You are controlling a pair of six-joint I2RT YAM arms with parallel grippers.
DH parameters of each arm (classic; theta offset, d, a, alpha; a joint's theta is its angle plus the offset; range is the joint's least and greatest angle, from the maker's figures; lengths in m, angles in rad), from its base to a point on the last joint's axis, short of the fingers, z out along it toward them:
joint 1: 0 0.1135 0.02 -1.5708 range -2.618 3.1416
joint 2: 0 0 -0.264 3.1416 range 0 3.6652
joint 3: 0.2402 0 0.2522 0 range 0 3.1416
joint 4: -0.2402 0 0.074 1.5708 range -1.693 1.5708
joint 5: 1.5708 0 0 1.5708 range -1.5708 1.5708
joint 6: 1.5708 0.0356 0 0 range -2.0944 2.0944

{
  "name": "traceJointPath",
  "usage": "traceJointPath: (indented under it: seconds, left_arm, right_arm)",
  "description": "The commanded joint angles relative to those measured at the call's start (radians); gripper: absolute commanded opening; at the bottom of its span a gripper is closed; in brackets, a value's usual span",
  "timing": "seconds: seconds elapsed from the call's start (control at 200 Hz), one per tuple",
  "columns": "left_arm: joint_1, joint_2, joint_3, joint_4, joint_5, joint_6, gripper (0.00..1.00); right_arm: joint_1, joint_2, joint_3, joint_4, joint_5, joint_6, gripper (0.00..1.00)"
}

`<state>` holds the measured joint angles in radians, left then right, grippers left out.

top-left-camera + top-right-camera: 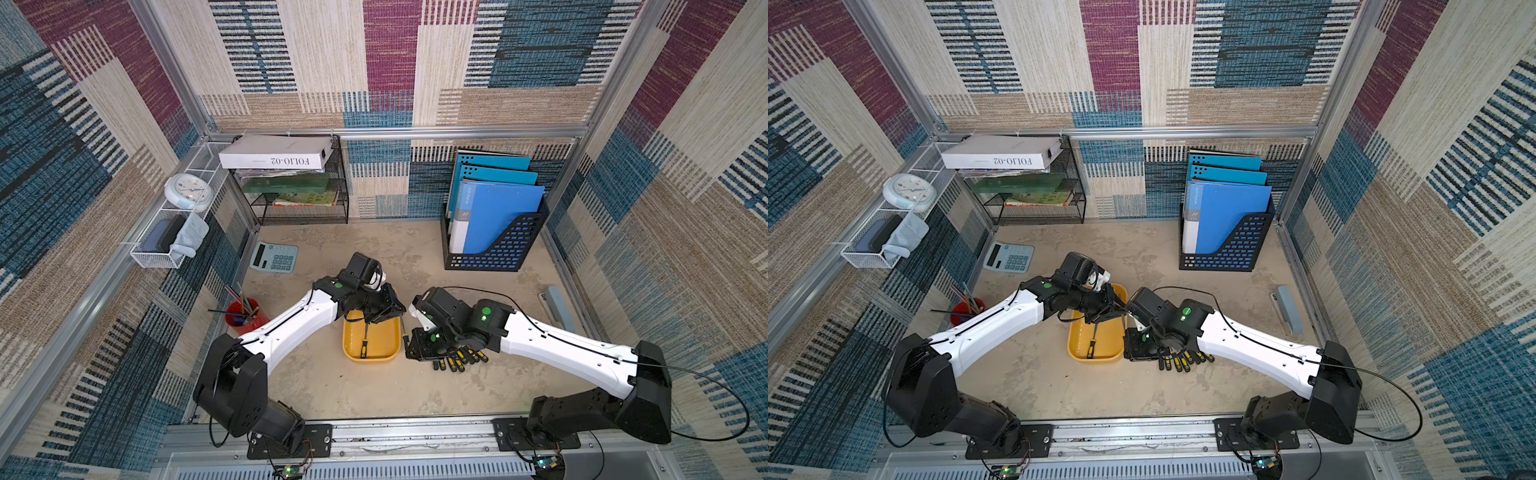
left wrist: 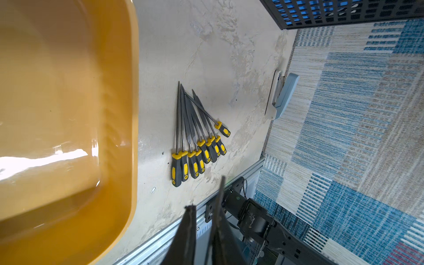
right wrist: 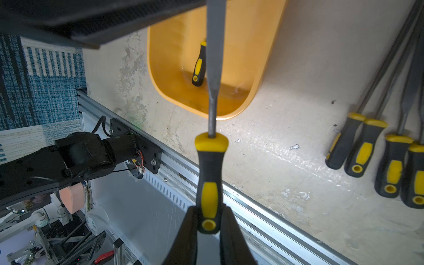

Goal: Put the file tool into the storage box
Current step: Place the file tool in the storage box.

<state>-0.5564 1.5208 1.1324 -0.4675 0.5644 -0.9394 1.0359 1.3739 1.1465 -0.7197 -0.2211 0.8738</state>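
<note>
File [image 3: 212, 68] is clamped at the handle by right gripper [image 3: 208, 213] with left gripper still closing at the blade, beside the right rim of the storage box [image 3: 153, 68]; the right grip is best released before lowering

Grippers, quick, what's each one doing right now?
Left gripper: closing at the file blade; not gripping it yet.
Right gripper: closed on the file's handle.

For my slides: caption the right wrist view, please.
Right gripper holds a file by its handle, the yellow storage box beyond already containing another file.
</note>
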Motion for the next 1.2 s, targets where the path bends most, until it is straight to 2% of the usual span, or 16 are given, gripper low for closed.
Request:
traceJointPath:
  seconds: [0.0, 0.025, 0.12, 0.175, 0.26, 0.311, 0.361, 0.476, 0.621, 0.872, 1.017, 1.197]
  left_arm:
    - [0.0, 0.027, 0.03, -0.034, -0.032, 0.049, 0.04]
    - [0.0, 0.033, 0.041, -0.048, -0.037, 0.059, 0.0]
    - [0.009, 0.048, 0.067, -0.092, -0.045, 0.099, 0.0]
    - [0.025, 0.048, 0.075, -0.116, -0.039, 0.126, 0.0]
    - [0.068, 0.046, 0.086, -0.167, -0.029, 0.189, 0.0]
    - [0.1, 0.049, 0.097, -0.209, -0.026, 0.24, 0.0]
    - [0.134, 0.061, 0.115, -0.252, -0.033, 0.298, 0.0]
    - [0.185, 0.098, 0.153, -0.314, -0.083, 0.409, 0.0]
    - [0.194, 0.18, 0.21, -0.343, -0.151, 0.491, 0.0]
    - [0.184, 0.287, 0.238, -0.312, -0.204, 0.53, 0.0]
    - [0.156, 0.315, 0.193, -0.271, -0.256, 0.527, 0.0]
    - [0.139, 0.35, 0.126, -0.218, -0.264, 0.501, 0.0]
  right_arm:
    - [0.001, -0.003, -0.005, 0.039, -0.015, 0.019, 0.09]
    - [0.002, -0.004, -0.005, 0.041, -0.015, 0.02, 0.09]
    - [0.001, -0.002, 0.004, 0.045, -0.017, 0.019, 0.15]
    - [0.0, -0.002, 0.015, 0.042, -0.012, 0.02, 0.29]
    - [-0.01, -0.002, 0.043, 0.018, 0.003, 0.026, 0.62]
    - [-0.018, -0.007, 0.06, -0.007, 0.035, 0.039, 0.72]
    - [-0.031, -0.016, 0.074, -0.039, 0.063, 0.047, 0.77]
    - [-0.091, -0.027, 0.085, -0.108, 0.069, 0.05, 0.78]
    - [-0.143, -0.025, 0.076, -0.141, 0.073, 0.032, 0.77]
    - [-0.166, 0.006, 0.069, -0.132, 0.078, 0.019, 0.76]
    - [-0.177, 0.017, 0.027, -0.144, 0.106, 0.039, 0.75]
    - [-0.185, 0.038, -0.024, -0.15, 0.114, 0.038, 0.74]
